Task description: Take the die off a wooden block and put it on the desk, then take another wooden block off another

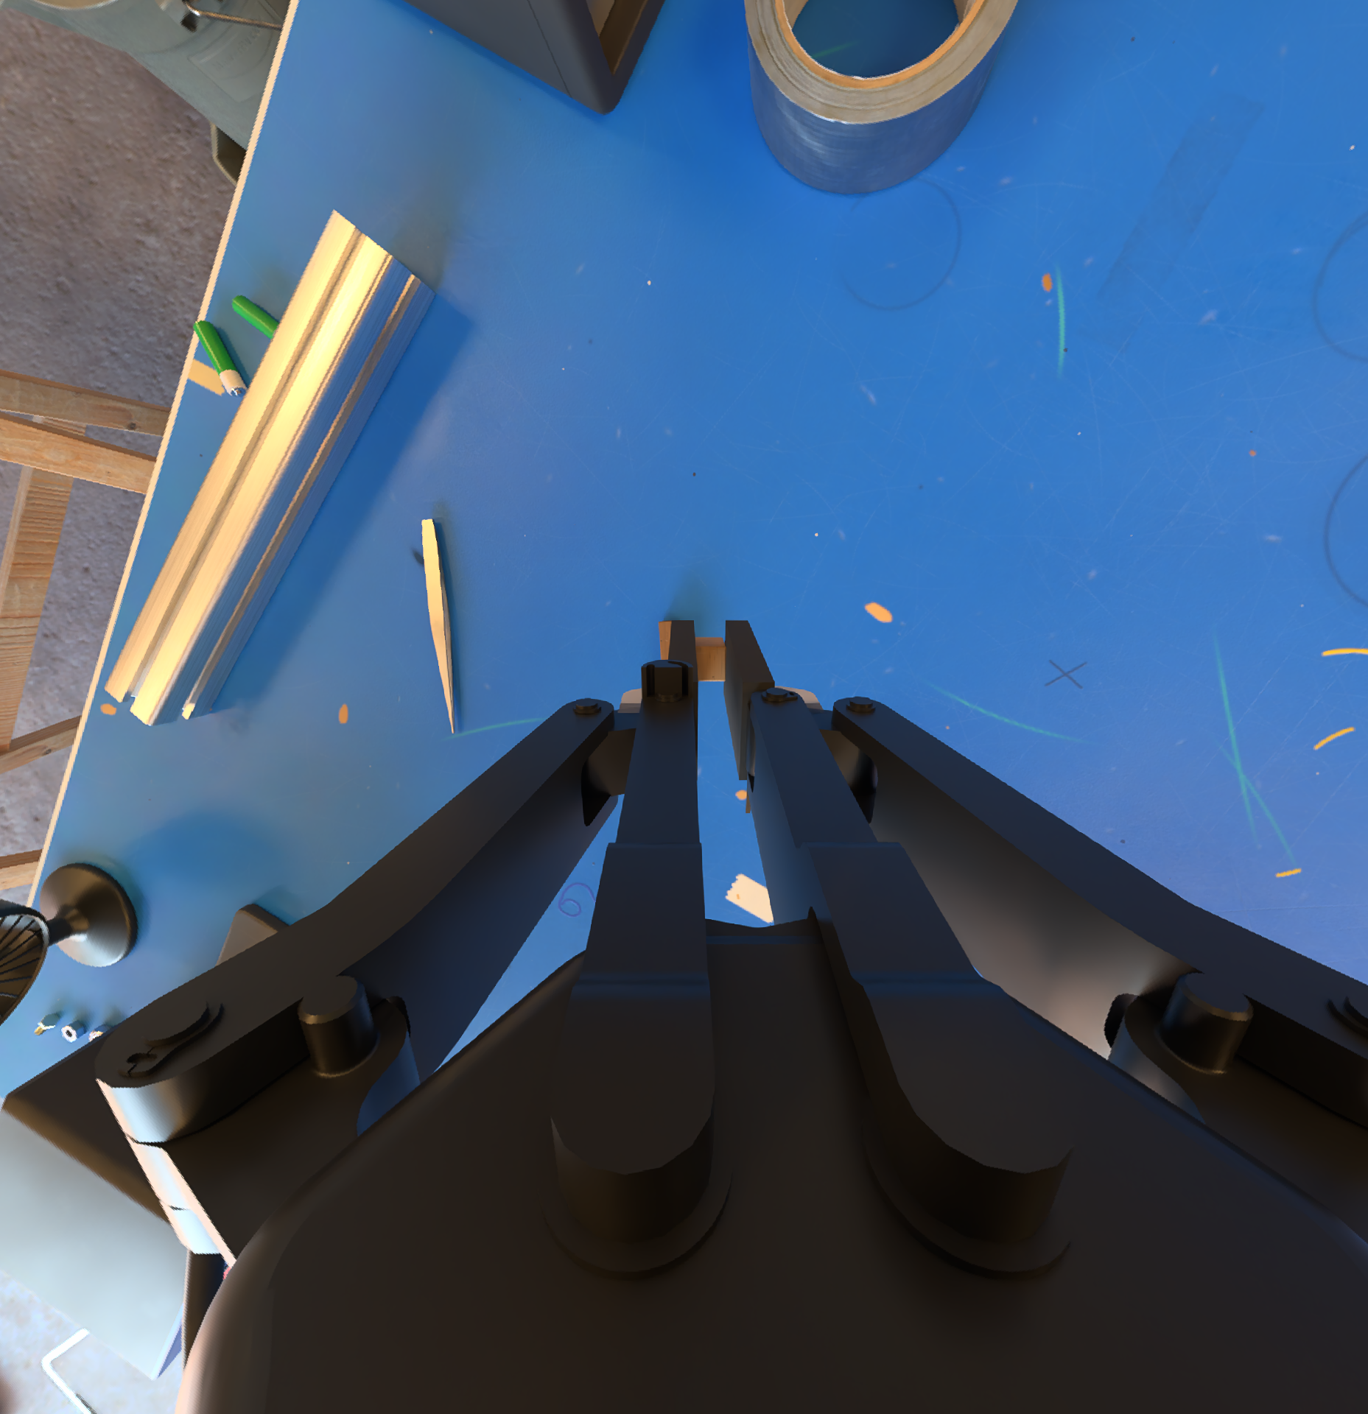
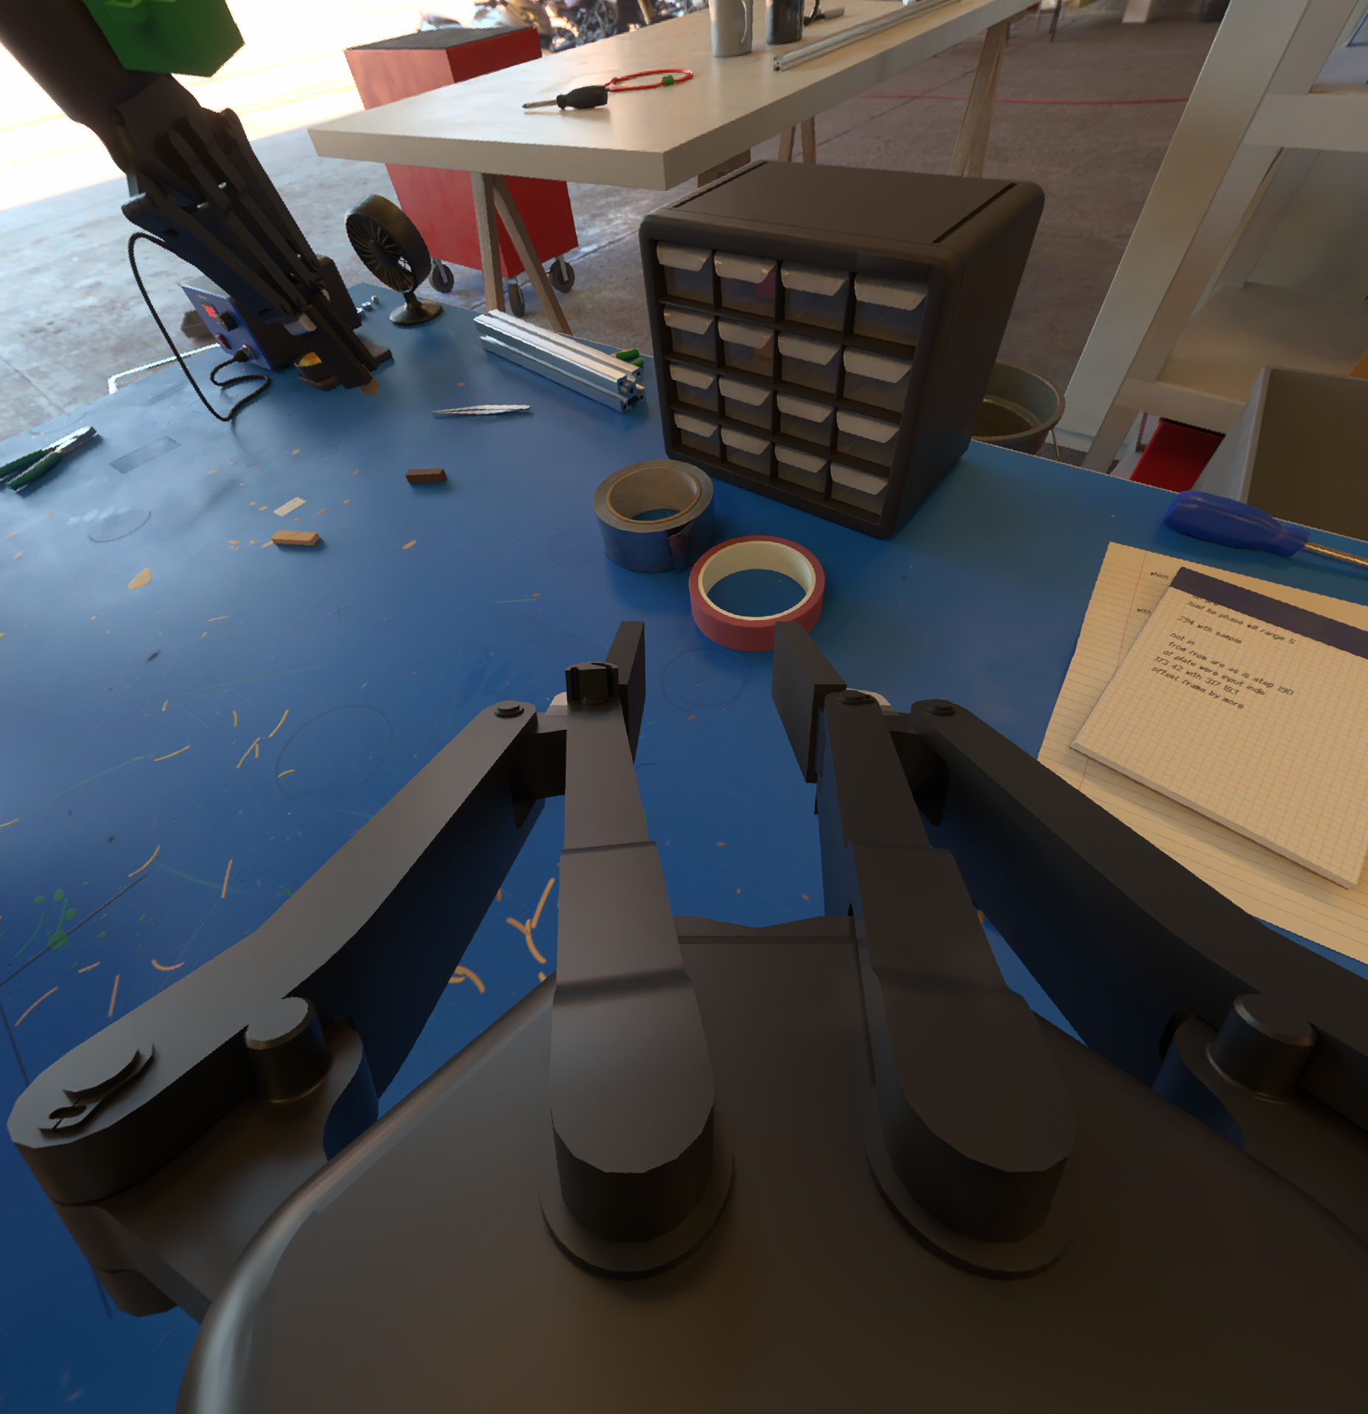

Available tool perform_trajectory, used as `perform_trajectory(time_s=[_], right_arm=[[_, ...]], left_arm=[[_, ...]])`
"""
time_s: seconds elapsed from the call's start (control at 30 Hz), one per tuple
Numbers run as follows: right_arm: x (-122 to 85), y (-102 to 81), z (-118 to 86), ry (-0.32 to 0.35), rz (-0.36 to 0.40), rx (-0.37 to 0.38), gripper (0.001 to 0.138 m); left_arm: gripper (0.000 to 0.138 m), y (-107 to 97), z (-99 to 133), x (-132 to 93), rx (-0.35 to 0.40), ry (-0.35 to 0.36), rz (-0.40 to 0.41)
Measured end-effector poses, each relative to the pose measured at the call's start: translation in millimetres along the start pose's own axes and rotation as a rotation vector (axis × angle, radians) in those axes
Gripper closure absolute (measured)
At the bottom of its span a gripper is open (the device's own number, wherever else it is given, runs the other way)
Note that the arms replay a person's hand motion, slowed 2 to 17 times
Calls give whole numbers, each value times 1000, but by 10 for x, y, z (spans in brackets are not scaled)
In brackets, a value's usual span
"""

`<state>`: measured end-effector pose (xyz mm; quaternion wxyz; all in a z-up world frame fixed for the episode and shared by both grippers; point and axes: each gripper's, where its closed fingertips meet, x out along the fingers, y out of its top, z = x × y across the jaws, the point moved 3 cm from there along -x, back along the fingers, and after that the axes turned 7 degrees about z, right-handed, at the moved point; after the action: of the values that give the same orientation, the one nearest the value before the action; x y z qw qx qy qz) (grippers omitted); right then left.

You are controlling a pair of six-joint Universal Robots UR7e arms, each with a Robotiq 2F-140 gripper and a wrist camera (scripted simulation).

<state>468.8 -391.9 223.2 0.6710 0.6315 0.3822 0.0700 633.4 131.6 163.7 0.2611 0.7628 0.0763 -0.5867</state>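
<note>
My left gripper (image 1: 710,639) is shut on a small light wooden block (image 1: 709,658), low over the blue desk (image 1: 818,428); I cannot tell whether the block touches the desk. In the right wrist view the left gripper (image 2: 365,382) shows far off at the upper left, with a tan piece at its tips. A dark brown block (image 2: 426,476), a tan block (image 2: 295,539) and a small pale flat piece (image 2: 289,506) lie apart on the desk (image 2: 359,689). My right gripper (image 2: 707,650) is open and empty above the desk. I cannot make out a die.
A grey tape roll (image 1: 864,99) (image 2: 654,516) and a red tape roll (image 2: 757,591) lie ahead of the right gripper. A black drawer cabinet (image 2: 811,367), an aluminium profile (image 1: 275,474), tweezers (image 1: 438,612), a fan (image 2: 386,249), pliers (image 2: 38,459) and a notepad (image 2: 1239,727) are on the desk.
</note>
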Motion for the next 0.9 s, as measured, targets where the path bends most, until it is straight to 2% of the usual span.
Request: perform_trajectory(time_s=[0.9], right_arm=[[36,1,-17,6,-6,-3,94]], left_arm=[[128,35,24,-67,4,5,18]])
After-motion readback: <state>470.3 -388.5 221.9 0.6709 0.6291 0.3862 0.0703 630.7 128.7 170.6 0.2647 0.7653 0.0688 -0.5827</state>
